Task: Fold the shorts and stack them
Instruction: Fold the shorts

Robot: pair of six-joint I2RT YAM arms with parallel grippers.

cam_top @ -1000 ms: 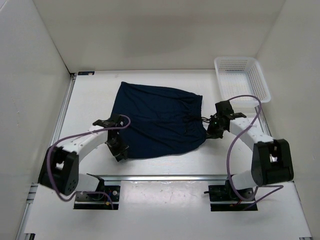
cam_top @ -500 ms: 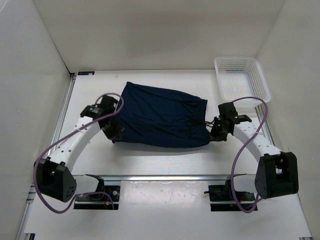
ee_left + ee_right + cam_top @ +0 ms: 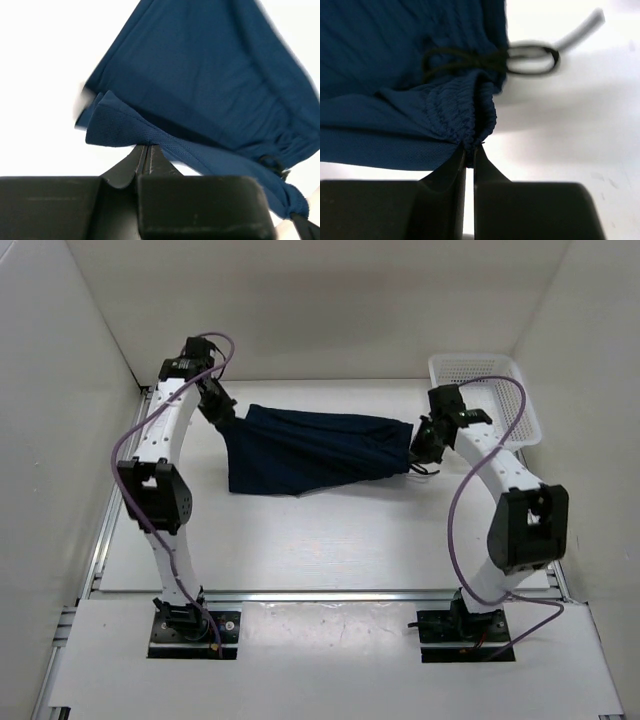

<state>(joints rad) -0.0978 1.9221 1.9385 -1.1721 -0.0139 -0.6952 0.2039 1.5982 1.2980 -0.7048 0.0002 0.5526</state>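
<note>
Both arms swung far back, so the left gripper (image 3: 224,416) & right gripper (image 3: 419,447), each clamped on an edge of the shorts (image 3: 310,450), hold them stretched over mid-table; 1st fold looks nearly done, flattening & stacking still left.

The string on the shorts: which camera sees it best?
The right wrist camera. The string is close up there, its knot and loop clear against the shorts. The top camera shows only a tiny dark squiggle by the right hand. The left wrist camera catches just a blurry dark bit.
</note>
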